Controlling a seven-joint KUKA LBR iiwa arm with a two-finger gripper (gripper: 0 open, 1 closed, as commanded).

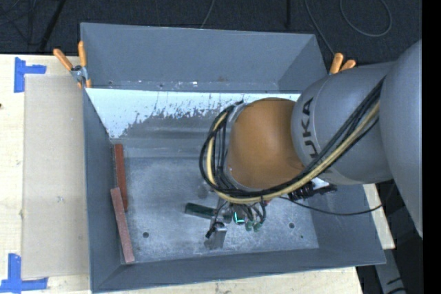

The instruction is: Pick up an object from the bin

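- Grey metal bin (193, 58).
- Arm (386, 127), entering from the right, with an orange cover (265, 141) at the wrist.
- Gripper (220, 227): low over the near-centre floor. Whether it is open or closed cannot be told.
- Dark flat piece (198, 211), perhaps a strip: flat on the floor just left of the gripper.
- Far reddish-brown strip (119, 172) and near reddish-brown strip (122, 227): along the left wall, well apart from the gripper.

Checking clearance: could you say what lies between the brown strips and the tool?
In the camera view, only bare bin floor and a dark flat piece right beside the tool.
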